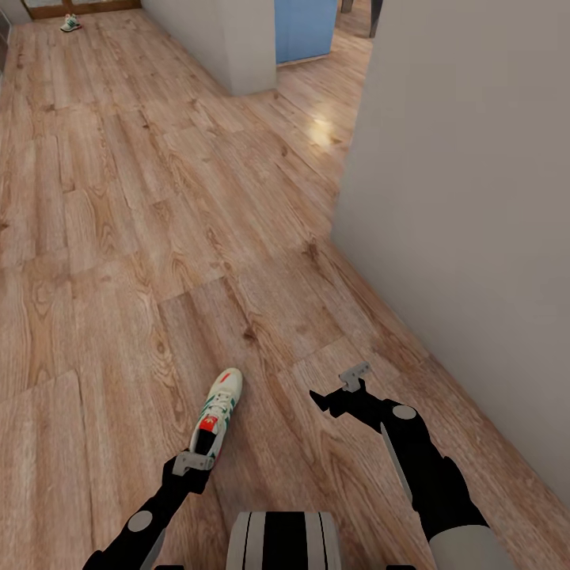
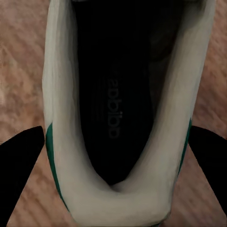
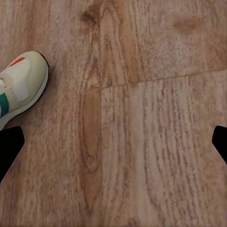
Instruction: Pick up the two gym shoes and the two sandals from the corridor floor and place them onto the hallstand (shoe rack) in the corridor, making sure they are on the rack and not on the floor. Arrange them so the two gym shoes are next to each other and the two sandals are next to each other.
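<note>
The left gripper [image 1: 192, 462] was closed on one gym shoe's [image 1: 216, 413] heel, fingers against both sides; right gripper [image 1: 342, 388] released; second gym shoe [image 1: 70, 24] still on the corridor floor [image 1: 119, 237], far end.

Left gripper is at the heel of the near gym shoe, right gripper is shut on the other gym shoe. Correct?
Not quite. The left gripper is at the heel of the near gym shoe, but the right gripper holds nothing: in the right wrist view its fingers stand apart over bare floor. The other gym shoe lies far down the corridor in the head view.
</note>
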Motion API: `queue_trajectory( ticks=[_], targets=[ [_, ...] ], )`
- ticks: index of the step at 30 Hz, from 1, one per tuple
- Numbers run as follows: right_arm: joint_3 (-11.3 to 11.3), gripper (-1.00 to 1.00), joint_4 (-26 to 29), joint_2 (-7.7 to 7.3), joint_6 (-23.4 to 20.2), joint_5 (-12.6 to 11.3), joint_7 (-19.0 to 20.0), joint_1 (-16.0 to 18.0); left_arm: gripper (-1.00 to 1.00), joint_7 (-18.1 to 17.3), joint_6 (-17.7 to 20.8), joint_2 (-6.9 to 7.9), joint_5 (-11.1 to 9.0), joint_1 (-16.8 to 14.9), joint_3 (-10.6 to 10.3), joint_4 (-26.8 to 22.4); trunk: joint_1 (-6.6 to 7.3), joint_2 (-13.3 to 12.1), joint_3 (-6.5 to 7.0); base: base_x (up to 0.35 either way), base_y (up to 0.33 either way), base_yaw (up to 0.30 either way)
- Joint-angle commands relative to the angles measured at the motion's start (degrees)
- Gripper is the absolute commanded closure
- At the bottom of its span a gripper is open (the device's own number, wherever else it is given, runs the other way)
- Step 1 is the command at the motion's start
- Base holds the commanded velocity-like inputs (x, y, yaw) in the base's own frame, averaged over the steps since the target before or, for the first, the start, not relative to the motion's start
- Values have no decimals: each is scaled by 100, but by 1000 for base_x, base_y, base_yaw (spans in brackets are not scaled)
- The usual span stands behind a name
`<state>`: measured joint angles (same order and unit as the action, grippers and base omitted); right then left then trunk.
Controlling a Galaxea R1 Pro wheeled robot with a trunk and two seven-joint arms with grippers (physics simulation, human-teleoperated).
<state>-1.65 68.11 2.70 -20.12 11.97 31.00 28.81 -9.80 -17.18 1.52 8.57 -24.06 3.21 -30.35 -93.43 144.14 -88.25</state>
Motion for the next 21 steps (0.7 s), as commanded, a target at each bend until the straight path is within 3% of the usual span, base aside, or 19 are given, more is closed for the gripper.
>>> queue_trajectory(
  ticks=[1, 21],
  targets=[
    [7, -100, 9, 5, -19, 51, 33, 2, 100, -22, -22, -3, 57, -3, 52, 3, 1, 1, -3, 0, 0, 0],
    [-16, -100, -48, 17, -19, 51, 37, 2, 100, -22, -22, -27, 48, 4, 30, 1, 1, 1, -3, 0, 0, 0]
  ],
)
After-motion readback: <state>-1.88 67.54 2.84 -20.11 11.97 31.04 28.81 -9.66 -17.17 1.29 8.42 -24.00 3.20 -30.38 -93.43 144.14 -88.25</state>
